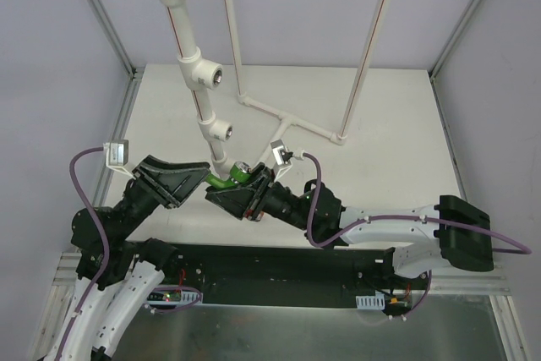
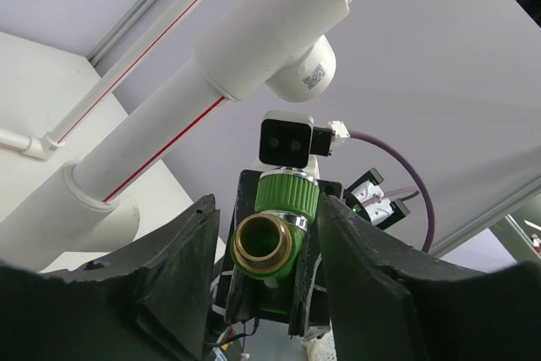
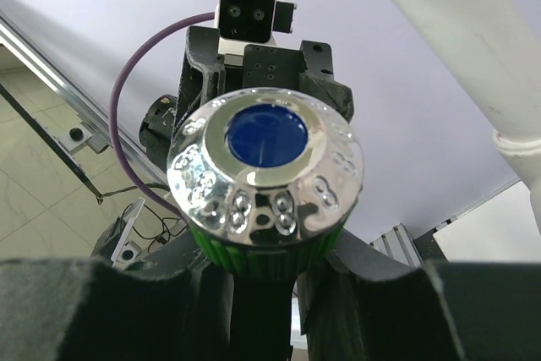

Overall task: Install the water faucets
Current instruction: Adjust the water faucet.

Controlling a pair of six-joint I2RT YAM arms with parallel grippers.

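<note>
Fingers (image 2: 182, 276) around green faucet (image 2: 272, 238)

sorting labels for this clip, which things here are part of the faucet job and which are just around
Part of the job:
- green faucet, held between both grippers
- left gripper, fingers either side of it
- right gripper, at its chrome cap
- white pipe with threaded fittings

Just around:
- thin pipe frame
- purple cables
- table

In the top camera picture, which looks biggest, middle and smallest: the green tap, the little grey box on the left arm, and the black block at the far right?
1. Black block: clearly largest.
2. Grey box.
3. Green tap: smallest showing, but both pincers hide part of it, so its rank against the box is unsure.
</note>
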